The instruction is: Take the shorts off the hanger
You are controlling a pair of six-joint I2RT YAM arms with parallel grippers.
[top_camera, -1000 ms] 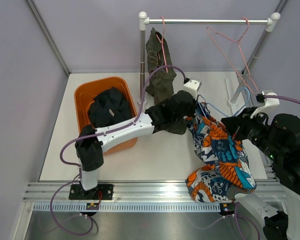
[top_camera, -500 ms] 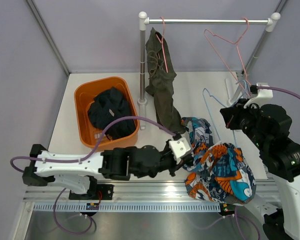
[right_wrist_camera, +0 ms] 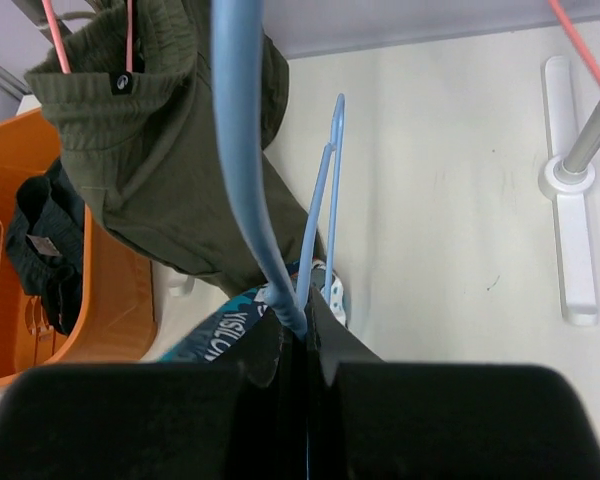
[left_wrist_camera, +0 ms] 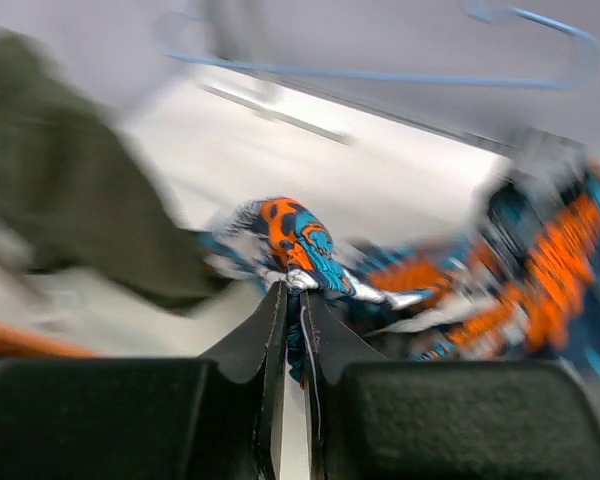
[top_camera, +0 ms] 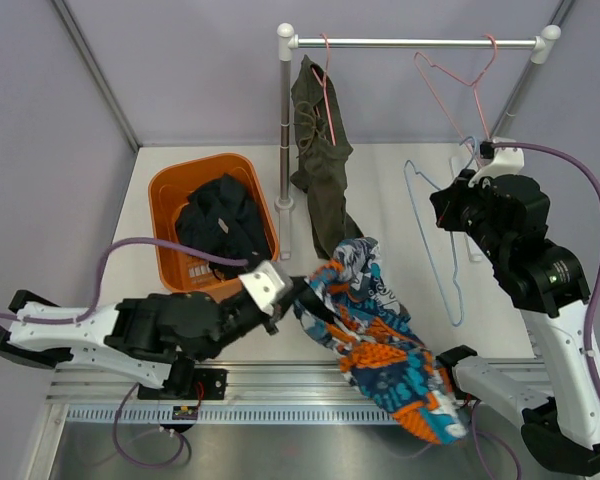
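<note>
Hangers: 3 total. 2 pink, i.e. pink hanger w/ shorts and lone pink hanger, plus 1 blue hanger.
Garments: 3, i.e. 1 patterned shorts, 1 olive shorts, 1 dark bundle (poss. >1 piece, can't tell).
Orange basket: 1.
Clothes rail: 1.

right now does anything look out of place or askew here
Yes. The patterned shorts lie stretched diagonally, their lower end spilling over the near rail, one corner pinched in the left gripper. The bare blue hanger is off the rod, held by the right gripper.
</note>
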